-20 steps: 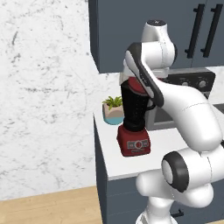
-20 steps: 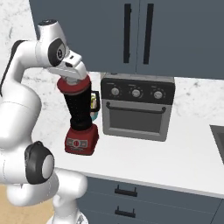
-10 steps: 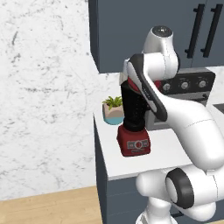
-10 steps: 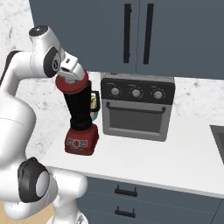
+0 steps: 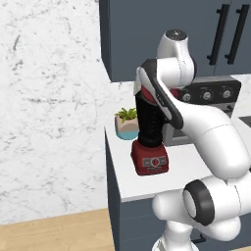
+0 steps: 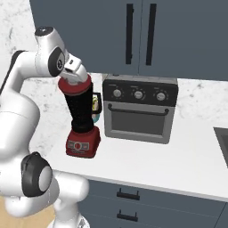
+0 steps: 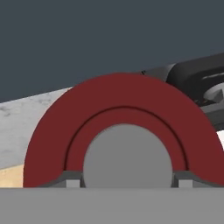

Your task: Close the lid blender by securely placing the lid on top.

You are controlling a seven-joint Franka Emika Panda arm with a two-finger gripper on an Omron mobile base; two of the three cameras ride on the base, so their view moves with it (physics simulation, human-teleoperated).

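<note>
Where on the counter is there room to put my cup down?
The widest bare stretch of the counter lies in front of the oven, reaching right toward its far end. A narrower strip runs along the front edge before the blender. It is crowded at the left end, where blender, small potted plant and the robot's arm sit close together.

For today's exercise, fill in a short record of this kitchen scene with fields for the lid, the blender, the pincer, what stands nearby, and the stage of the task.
lid: red disc with grey centre, on top of the jar, tilted in the right base view
blender: dark jar on red base, upright on the white counter
pincer: at the lid, fingertips either side of the grey centre; grip cannot be told
nearby: oven with knobs beside the blender; potted plant behind it
stage: lid at the rim, seating not confirmed
</note>
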